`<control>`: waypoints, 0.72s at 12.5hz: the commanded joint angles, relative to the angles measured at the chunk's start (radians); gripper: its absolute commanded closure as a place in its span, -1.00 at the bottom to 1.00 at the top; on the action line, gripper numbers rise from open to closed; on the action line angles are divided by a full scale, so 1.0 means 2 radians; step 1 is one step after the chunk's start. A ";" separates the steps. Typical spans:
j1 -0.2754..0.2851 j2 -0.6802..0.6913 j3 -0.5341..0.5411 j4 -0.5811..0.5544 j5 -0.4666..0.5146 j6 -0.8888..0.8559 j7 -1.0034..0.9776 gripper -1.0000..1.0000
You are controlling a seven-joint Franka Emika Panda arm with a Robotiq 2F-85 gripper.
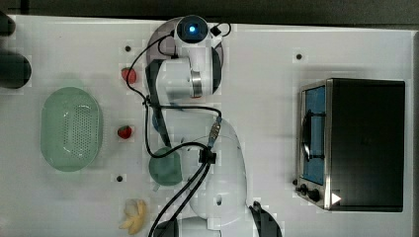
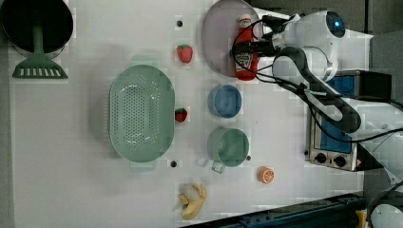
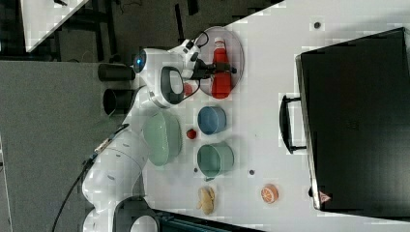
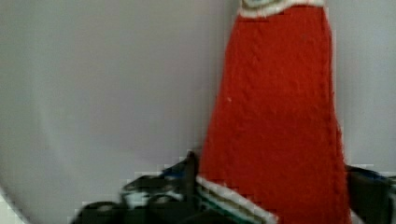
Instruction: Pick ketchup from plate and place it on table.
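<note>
The ketchup is a small red bottle with a white label, lying on its side on the pale lilac-grey plate at the edge of the white table. My gripper is down over the bottle's middle and open, with one dark finger close on each side of the red body. The wrist view shows the ketchup lying between the fingertips of the gripper, resting on the plate. In the right view the gripper straddles the ketchup on the plate.
A blue bowl and a green cup stand near the plate. A strawberry lies beside it, another by the green basket. A banana, an orange slice, a toaster oven and a black pot are farther off.
</note>
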 commanded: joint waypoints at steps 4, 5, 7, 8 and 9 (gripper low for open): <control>-0.001 -0.013 0.002 0.016 0.001 0.013 -0.023 -0.15; -0.001 -0.018 0.002 0.017 0.002 0.012 -0.023 -0.15; -0.003 -0.043 0.002 0.016 0.003 -0.007 -0.022 -0.15; -0.004 -0.061 0.002 0.016 0.005 -0.028 -0.018 -0.15; -0.006 -0.081 0.002 0.016 0.013 -0.059 -0.013 -0.15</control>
